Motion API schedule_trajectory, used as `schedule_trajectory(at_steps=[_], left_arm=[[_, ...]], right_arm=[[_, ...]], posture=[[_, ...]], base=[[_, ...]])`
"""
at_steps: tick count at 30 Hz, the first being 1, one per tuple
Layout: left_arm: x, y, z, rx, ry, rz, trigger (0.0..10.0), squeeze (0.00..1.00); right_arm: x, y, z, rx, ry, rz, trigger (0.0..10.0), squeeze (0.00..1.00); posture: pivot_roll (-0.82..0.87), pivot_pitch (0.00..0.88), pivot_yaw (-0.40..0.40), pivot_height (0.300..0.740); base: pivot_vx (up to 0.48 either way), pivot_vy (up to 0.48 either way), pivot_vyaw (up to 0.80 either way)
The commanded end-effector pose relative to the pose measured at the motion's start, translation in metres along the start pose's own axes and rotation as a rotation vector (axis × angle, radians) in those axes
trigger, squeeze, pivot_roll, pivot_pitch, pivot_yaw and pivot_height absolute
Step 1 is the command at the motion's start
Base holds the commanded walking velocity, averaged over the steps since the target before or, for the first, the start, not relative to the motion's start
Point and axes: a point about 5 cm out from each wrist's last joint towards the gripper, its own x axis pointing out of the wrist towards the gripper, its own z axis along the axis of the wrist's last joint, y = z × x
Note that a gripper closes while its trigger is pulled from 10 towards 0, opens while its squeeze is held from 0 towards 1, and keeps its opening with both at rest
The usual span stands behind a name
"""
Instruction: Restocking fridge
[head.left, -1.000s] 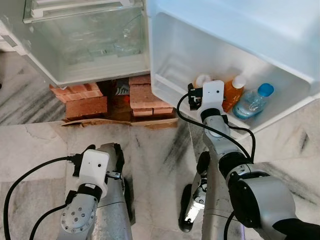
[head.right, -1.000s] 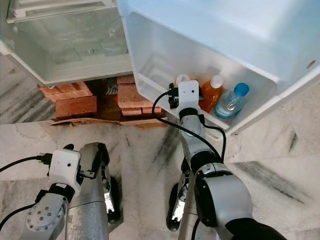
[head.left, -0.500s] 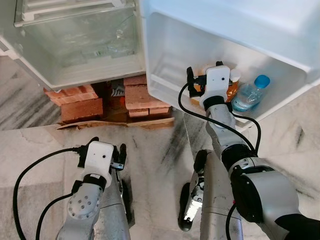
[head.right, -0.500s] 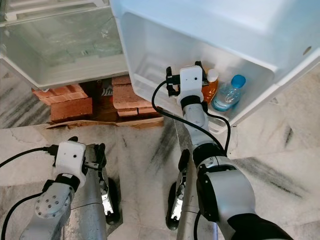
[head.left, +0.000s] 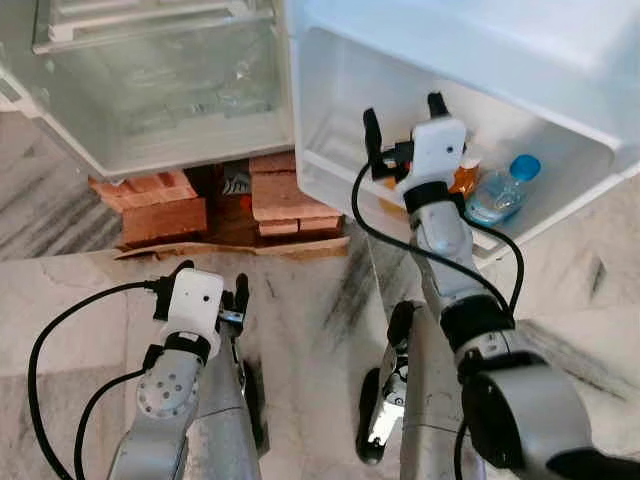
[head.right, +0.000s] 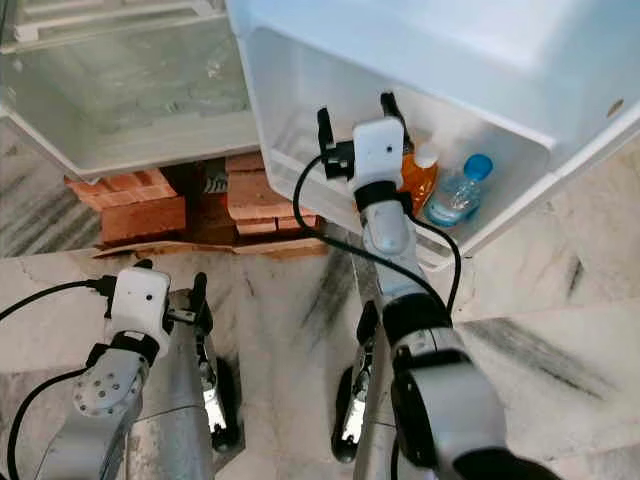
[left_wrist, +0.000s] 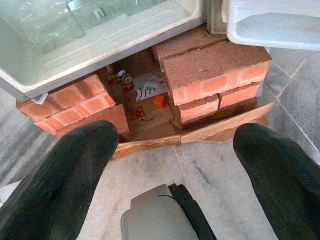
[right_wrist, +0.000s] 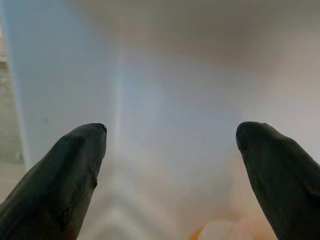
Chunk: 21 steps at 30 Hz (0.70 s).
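My right gripper (head.left: 402, 120) is raised inside the fridge door shelf (head.left: 560, 200), fingers spread wide and holding nothing. Just behind it, at the shelf's right end, stand an orange bottle (head.right: 417, 180) with a white cap and a clear water bottle (head.left: 498, 196) with a blue cap; I can read no label on either. My left gripper (head.left: 215, 300) hangs low over the marble floor (head.left: 300, 290), fingers wide apart and empty, facing the bricks (left_wrist: 210, 75) under the fridge compartment (head.left: 160, 90).
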Motion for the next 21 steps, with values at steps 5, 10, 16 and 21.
schedule_trajectory(at_steps=[5,10,16,21], left_arm=[[0.002,0.001,-0.005,0.030,0.013,-0.010,10.0,0.00],[0.011,0.006,-0.001,0.042,-0.012,0.012,10.0,0.00],[0.014,0.009,-0.004,0.005,-0.025,0.043,10.0,0.00],[0.009,0.004,-0.007,-0.015,-0.042,0.012,10.0,0.00]], right_arm=[[-0.042,0.003,-0.006,0.040,0.101,0.098,10.0,0.00],[-0.080,-0.009,-0.013,-0.008,0.175,0.103,10.0,0.00],[-0.121,-0.018,-0.015,-0.004,0.280,0.045,10.0,0.00],[-0.137,-0.024,-0.012,-0.058,0.301,0.024,10.0,0.00]], posture=[[0.24,0.210,-0.022,0.507],[0.22,0.174,-0.023,0.507],[0.18,0.129,-0.009,0.507],[0.16,0.111,-0.016,0.537]], base=[[0.000,0.000,0.00],[0.000,0.000,0.00],[0.000,0.000,0.00],[0.000,0.000,0.00]])
